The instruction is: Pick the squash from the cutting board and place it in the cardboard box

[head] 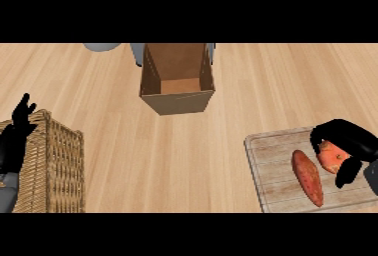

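Head view: right hand (347, 142) is curled over the orange squash (334, 156), which sits on the cutting board (275, 170) with a sweet potato (308, 177) just left of the hand. Cardboard box (177, 80) stands open, well up-left of that hand on the desk (177, 160). Left hand (18, 127) rests open, fingers up, at the left edge over a wicker basket (55, 165).

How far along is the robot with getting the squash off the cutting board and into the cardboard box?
Early stage. Done: the right hand has reached the cutting board. In hand: its fingers curl around the orange squash, which lies on the board beside a sweet potato. Left: lifting it, carrying it to the open cardboard box and releasing it. The left hand rests open at the left edge.
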Tool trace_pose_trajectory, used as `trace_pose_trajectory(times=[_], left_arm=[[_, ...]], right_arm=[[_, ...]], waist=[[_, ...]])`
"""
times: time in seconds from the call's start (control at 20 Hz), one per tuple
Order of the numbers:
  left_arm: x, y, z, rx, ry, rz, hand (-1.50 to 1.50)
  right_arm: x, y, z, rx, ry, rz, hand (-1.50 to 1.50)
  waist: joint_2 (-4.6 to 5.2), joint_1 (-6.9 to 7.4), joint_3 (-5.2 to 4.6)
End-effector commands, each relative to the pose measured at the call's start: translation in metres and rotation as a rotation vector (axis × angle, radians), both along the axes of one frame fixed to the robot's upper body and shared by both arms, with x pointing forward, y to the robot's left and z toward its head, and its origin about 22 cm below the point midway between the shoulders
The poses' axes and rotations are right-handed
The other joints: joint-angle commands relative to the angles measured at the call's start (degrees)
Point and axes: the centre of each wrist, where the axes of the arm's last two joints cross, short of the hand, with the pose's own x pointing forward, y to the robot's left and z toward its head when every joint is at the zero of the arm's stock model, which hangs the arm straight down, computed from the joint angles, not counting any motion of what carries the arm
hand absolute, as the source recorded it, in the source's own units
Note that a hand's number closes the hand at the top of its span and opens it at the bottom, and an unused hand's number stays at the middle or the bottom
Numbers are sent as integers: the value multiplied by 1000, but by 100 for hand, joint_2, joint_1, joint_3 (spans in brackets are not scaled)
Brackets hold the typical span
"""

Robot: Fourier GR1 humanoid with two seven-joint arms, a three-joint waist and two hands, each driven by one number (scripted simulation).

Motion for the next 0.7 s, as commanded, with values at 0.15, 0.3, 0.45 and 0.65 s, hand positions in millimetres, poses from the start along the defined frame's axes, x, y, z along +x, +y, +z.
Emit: trace_pose_trajectory(times=[0.15, 0.3, 0.45, 0.65], left_arm=[[-17, 15, -8, 1, 51, 77, 0], [-17, 14, -2, 7, 46, 105, 0], [-24, 13, -8, 15, 73, 106, 0], [-23, 13, -5, 22, 69, 96, 0]], right_arm=[[-14, 31, -40, 57, 0, -626, 150], [-20, 43, -47, 48, -41, -814, 150], [-7, 69, -32, 9, -161, -914, 150], [16, 120, 11, 88, -373, -947, 150]], waist=[[-137, -363, -42], [-212, -572, -63], [-207, -481, -81], [-247, -445, -82]])
